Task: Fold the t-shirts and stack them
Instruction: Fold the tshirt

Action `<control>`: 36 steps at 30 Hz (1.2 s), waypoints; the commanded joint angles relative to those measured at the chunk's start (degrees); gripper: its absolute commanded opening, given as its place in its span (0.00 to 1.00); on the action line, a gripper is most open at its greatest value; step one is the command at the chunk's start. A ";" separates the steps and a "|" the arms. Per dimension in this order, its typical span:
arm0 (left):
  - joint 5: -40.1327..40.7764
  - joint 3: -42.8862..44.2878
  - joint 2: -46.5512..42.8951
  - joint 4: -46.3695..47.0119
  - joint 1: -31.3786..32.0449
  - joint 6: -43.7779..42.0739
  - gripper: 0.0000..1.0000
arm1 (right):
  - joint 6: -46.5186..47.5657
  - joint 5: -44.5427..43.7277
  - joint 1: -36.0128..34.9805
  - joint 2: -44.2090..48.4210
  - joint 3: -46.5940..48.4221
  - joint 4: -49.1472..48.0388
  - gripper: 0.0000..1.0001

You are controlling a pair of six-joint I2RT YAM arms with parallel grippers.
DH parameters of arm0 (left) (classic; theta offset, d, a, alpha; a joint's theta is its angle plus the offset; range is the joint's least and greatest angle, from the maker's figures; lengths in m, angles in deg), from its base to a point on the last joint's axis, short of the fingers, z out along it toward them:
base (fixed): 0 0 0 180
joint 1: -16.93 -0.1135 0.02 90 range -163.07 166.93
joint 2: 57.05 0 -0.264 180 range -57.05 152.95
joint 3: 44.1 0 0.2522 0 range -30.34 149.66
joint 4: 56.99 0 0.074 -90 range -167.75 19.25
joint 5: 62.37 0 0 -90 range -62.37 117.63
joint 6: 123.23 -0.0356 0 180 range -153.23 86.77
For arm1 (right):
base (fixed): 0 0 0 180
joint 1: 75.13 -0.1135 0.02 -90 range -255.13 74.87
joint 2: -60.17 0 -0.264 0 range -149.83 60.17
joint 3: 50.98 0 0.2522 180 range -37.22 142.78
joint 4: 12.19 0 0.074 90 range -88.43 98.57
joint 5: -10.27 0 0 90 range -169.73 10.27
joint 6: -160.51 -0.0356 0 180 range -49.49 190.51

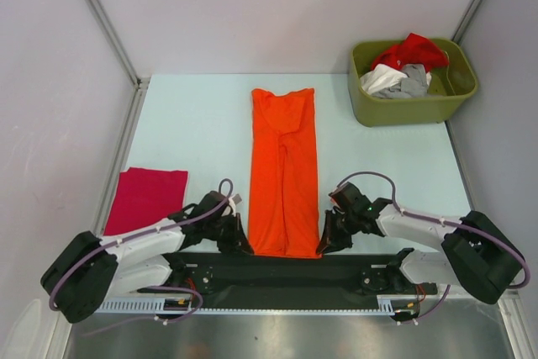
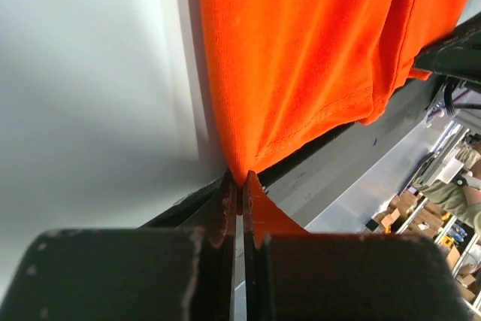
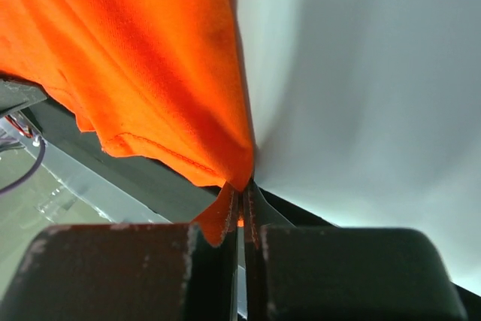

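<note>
We saw the pale bench carrying everything. Down its middle lay the orange t-shirt, folded lengthwise into a long narrow strip that ran from the near edge toward the far side, its hem end nearest the arms. At the far right corner stood the olive-green bin, well apart from the strip. The magenta-red t-shirt lay folded flat near the left edge, just beyond the left arm. In the bin we made out a red t-shirt heaped on top, with a white t-shirt and a grey t-shirt crumpled beside each other below it. The left claw was clenched on the near left corner of the orange hem, its fingers pinching the cloth. The right claw was clenched likewise on the near right corner.
</note>
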 commanded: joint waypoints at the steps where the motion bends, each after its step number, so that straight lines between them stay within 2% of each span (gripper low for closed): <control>1: 0.45 -3.46 -2.73 -1.53 -0.08 0.19 0.00 | 1.28 -1.05 0.06 2.85 -2.17 1.30 0.00; 6: 0.44 -1.19 -10.63 -1.61 -0.69 2.73 0.00 | 2.41 -0.34 2.24 6.72 3.87 4.63 0.00; 9: 1.15 5.48 -9.51 -2.40 -4.28 2.92 0.00 | 6.27 1.68 8.83 4.81 12.03 7.44 0.00; 15: -0.60 22.08 5.94 -2.75 -15.17 -1.73 0.00 | 16.81 4.40 19.37 -13.37 32.17 15.18 0.00; 20: -2.10 39.40 24.99 -3.28 -19.32 -7.98 0.00 | 20.34 5.81 23.25 -30.32 51.13 18.78 0.00; 22: -2.63 45.19 28.71 -3.54 -20.91 -8.68 0.00 | 20.87 6.51 24.57 -34.65 56.08 19.84 0.00; 27: -4.47 53.30 38.64 -4.42 -24.07 -9.30 0.00 | 21.75 7.57 26.33 -45.72 69.96 23.62 0.00; 36: -6.32 62.36 47.71 -5.48 -26.88 -10.53 0.00 | 22.54 8.45 28.44 -54.00 80.35 26.70 0.00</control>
